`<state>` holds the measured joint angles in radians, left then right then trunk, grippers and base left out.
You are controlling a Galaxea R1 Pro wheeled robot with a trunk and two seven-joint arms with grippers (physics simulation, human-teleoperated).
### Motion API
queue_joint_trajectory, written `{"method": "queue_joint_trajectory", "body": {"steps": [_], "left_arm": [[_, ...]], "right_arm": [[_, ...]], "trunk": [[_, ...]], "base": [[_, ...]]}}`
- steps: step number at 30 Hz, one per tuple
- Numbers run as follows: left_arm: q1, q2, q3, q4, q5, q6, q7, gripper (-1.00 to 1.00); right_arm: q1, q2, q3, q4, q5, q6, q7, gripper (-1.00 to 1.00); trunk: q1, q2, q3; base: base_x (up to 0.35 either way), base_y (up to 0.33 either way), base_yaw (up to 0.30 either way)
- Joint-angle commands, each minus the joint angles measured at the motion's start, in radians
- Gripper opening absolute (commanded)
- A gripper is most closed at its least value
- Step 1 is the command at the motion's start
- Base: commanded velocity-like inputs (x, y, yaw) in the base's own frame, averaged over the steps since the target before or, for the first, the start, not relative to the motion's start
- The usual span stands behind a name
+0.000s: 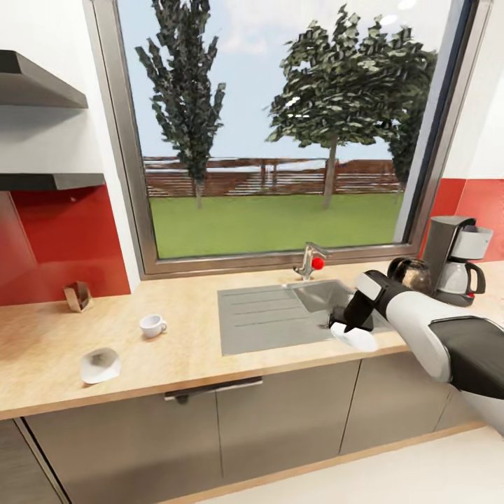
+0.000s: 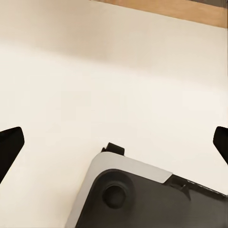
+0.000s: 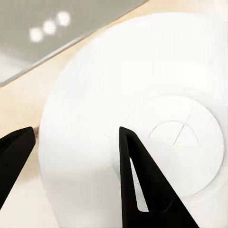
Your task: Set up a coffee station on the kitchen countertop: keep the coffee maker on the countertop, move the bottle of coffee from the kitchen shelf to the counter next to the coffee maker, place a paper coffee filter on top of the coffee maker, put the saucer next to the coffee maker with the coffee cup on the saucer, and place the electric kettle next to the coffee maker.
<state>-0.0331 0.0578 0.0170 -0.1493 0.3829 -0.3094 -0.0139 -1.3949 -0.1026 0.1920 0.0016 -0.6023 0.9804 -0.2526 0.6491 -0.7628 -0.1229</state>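
Kitchen countertop (image 1: 210, 357), saucer (image 3: 142, 118) between right gripper (image 3: 76, 156) fingers

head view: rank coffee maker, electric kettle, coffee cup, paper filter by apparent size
1. Coffee maker, largest.
2. Electric kettle, though the right arm hides its lower part, so this rank is less sure.
3. Paper coffee filter, clearly larger than the coffee cup.
4. Coffee cup.
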Motion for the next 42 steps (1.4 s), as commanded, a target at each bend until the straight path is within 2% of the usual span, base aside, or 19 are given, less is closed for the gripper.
{"method": "queue_joint_trajectory", "body": {"steps": [1,10,13,14,19,28,36,42], "left_arm": [[-0.001,0.0,0.001,0.0,0.001,-0.003,-0.001,1.0],[-0.001,0.001,0.001,-0.001,0.001,-0.002,-0.001,1.0],[-0.001,0.001,0.001,-0.002,0.001,-0.002,-0.001,1.0],[-0.001,0.001,0.001,-0.002,0.001,-0.002,-0.001,1.0],[-0.001,0.004,0.001,-0.002,0.002,-0.002,-0.001,1.0],[-0.001,0.004,0.003,-0.003,0.002,-0.002,-0.001,1.0],[-0.001,0.003,0.002,-0.006,0.001,-0.002,-0.001,1.0],[-0.001,0.004,0.001,-0.005,0.002,-0.002,-0.001,1.0]], "right_arm": [[-0.001,-0.006,0.006,0.0,-0.011,0.001,-0.005,-1.0],[-0.001,-0.046,0.006,0.002,0.015,-0.007,0.015,-1.0],[-0.001,-0.071,0.006,0.014,0.034,-0.026,0.057,-1.0],[-0.001,-0.09,0.006,0.021,0.062,-0.046,0.106,-1.0],[0.002,-0.103,0.006,0.03,0.079,-0.064,0.155,-1.0],[0.008,-0.112,0.006,0.031,0.08,-0.067,0.156,-1.0],[0.036,-0.187,0.006,0.032,0.088,-0.069,0.155,-1.0],[0.066,-0.246,0.006,0.032,0.12,-0.11,0.157,-1.0]], "trunk": [[0.0,-0.001,0.0],[0.0,-0.001,0.012],[0.0,-0.001,0.013],[0.0,-0.001,0.013],[0.0,-0.001,0.013],[0.0,-0.001,0.013],[0.0,-0.001,0.013],[0.0,-0.001,0.013]], "base": [[0.0,0.0,-0.101],[0.0,0.0,-0.08],[0.0,0.0,-0.016],[0.0,0.0,-0.002],[0.0,0.0,-0.001],[0.0,0.0,0.0],[0.0,0.0,0.0],[0.0,0.0,0.0]]}}
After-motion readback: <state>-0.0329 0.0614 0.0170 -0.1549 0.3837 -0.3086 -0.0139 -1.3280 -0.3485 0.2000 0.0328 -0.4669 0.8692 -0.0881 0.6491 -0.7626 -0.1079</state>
